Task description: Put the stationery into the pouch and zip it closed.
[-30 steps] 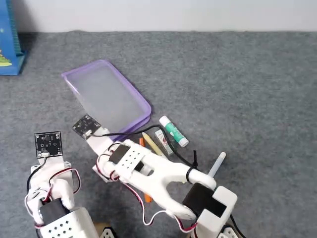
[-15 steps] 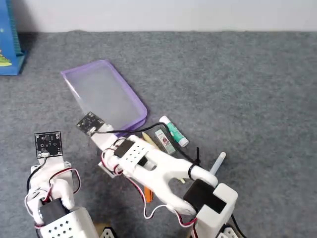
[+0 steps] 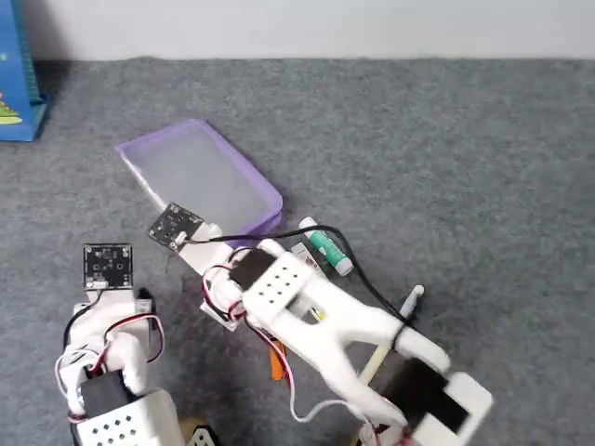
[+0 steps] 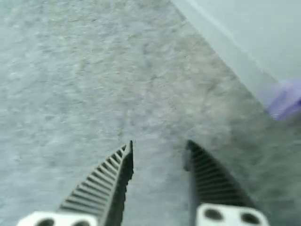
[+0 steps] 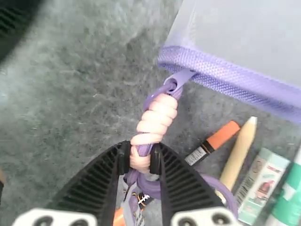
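1. The left claw hangs over the bare grey worktop. Its toothed fingers are partly open with nothing between them. Compared with a second ago, its arm has crept a little forward and toward the pouch.
2. The right claw is pinched narrow on the pink braided zip cord. The cord runs up to the purple slider at the pouch's near corner. Over the last second the right arm has swung: its base end has gone out to the right and its wrist has nudged toward the pouch.
3. The stationery lies on the worktop outside the pouch, just beside its near edge. An orange marker, a wooden pencil, a small printed box and a green-and-white glue stick lie roughly side by side. The glue stick has kept its place. A white pen lies apart to the right, partly under the right arm.
4. The pouch is frosted with a purple zip border. It lies flat on the left half of the worktop, beyond the stationery. Whether anything is inside cannot be told through its cloudy face. Since the earliest frame it has shifted slightly and turned a little.
5. A blue box stands at the far left edge by the white wall, unchanged.
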Available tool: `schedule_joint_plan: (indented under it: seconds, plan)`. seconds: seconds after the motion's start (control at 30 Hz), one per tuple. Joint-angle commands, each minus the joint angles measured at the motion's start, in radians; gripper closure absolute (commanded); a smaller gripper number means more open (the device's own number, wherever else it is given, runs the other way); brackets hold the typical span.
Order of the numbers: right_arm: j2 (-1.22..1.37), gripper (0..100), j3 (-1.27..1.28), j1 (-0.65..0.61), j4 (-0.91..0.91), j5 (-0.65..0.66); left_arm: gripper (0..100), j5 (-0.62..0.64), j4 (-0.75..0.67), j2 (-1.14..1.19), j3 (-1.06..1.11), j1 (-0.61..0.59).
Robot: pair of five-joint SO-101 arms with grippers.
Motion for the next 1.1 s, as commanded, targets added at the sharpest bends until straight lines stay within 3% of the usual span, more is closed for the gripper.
schedule_joint_plan:
  seconds: [0.0, 0.23, 0.53, 0.77, 1.07]
  plan:
    - [-0.162, 98.8, 0.009, 0.016, 0.008, 0.015, 76, 0.138, 0.055, -0.009, -0.116, 0.075]
    - [-0.380, 98.8, 0.112, 0.016, -0.008, 0.014, 75, 0.279, 0.060, -0.009, -0.148, 0.170]
    - [-0.542, 98.9, 0.244, 0.013, -0.077, 0.014, 75, 0.281, 0.032, -0.009, -0.150, 0.187]
    - [-0.547, 98.9, 0.259, 0.015, -0.084, 0.014, 75, 0.278, 0.041, -0.009, -0.162, 0.276]
    - [-0.547, 98.9, 0.292, 0.016, -0.111, 0.015, 75, 0.279, 0.149, -0.009, -0.298, 0.321]
